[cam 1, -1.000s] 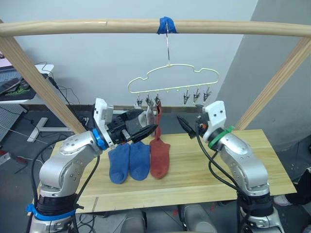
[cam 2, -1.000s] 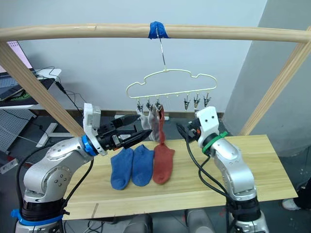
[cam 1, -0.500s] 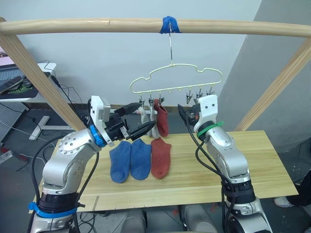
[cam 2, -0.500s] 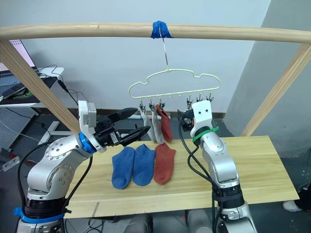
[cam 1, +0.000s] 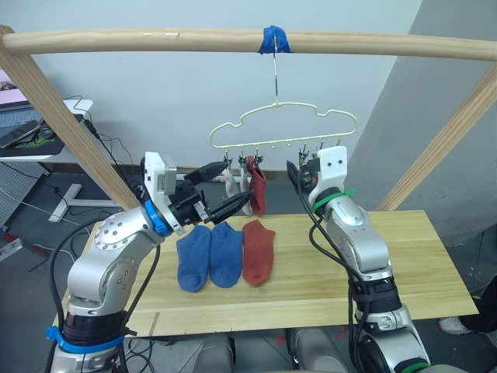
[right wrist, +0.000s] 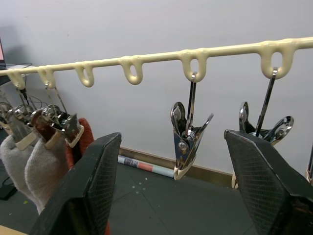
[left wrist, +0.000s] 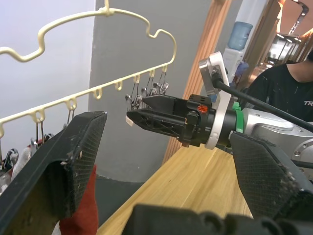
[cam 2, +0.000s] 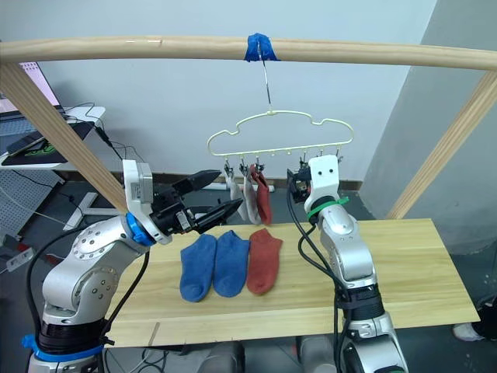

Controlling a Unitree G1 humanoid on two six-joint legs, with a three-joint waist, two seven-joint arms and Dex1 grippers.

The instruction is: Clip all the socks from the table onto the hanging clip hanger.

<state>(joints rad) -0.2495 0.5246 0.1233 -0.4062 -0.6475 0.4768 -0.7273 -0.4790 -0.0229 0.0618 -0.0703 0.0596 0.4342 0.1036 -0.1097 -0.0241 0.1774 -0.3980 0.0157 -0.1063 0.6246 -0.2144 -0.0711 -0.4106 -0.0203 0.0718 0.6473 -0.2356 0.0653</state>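
The pale yellow-green clip hanger (cam 1: 284, 127) hangs by its hook from a wooden pole. Two light grey socks (cam 2: 242, 196) and a rust-red sock (cam 1: 257, 186) hang from its left clips. On the table (cam 1: 423, 256) lie two blue socks (cam 1: 194, 262) (cam 1: 226, 253) and a rust-red sock (cam 1: 258, 250), side by side. My left gripper (cam 1: 235, 183) is open and empty, right beside the hanging socks. My right gripper (right wrist: 171, 136) is open and empty, raised just below the hanger bar with an empty metal clip (right wrist: 188, 138) seen between its fingers.
A round wooden pole frame (cam 1: 155, 40) spans above, with slanted legs at both sides of the table. A desk with a laptop (cam 1: 27, 134) stands at the far left. A person in black (left wrist: 286, 95) is behind the right arm.
My right gripper has moved left, up to the hanger's empty clips. My left gripper stays open by the hanging socks. The camera has shifted slightly.
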